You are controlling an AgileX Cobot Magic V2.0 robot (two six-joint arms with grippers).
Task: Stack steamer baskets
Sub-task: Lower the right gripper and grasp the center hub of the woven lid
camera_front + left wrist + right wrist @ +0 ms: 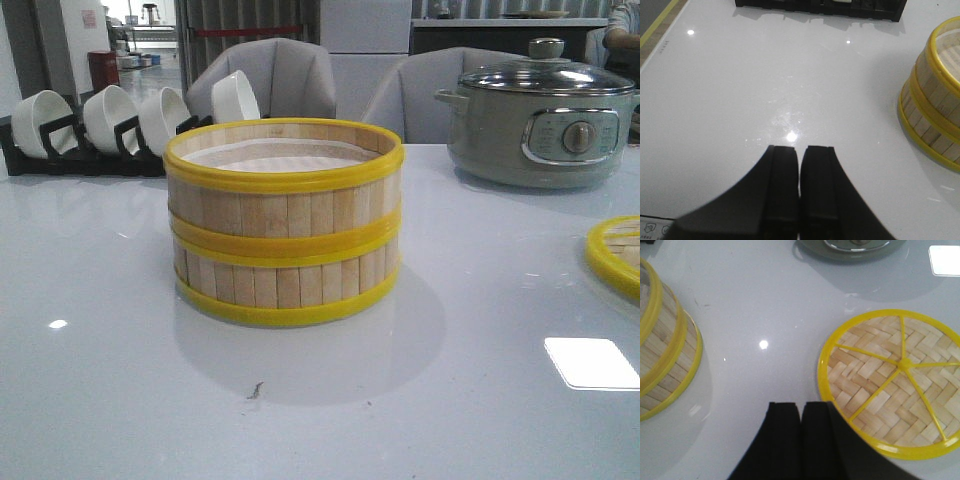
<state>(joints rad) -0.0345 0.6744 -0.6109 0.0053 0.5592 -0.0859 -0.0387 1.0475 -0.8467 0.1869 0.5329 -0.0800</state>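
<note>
Hovering over bare table, the left gripper (799, 170) has its two black fingers pressed together with only a thin seam between them, nothing held. The right gripper (801, 422) is likewise closed and empty, its fingers side by side above the white table (120, 330); one finger overlaps the near rim of the lid (892, 382) in the wrist view, though contact cannot be confirmed. The lid lies flat on the table, woven bamboo with a yellow rim and yellow spokes meeting at a hub, and shows in the front view only as a yellow edge at the far right. The two steamer baskets (285, 225) sit stacked one on the other at the table's centre, upright and aligned, pale slats between yellow rims, the top tier open. The stack is well apart from the lid and off to the side of both grippers. Behind, at the left, white bowls (160, 118) stand tilted in a black rack (60, 155); at the right rear sits a grey pot (540, 125) with a glass lid.
</note>
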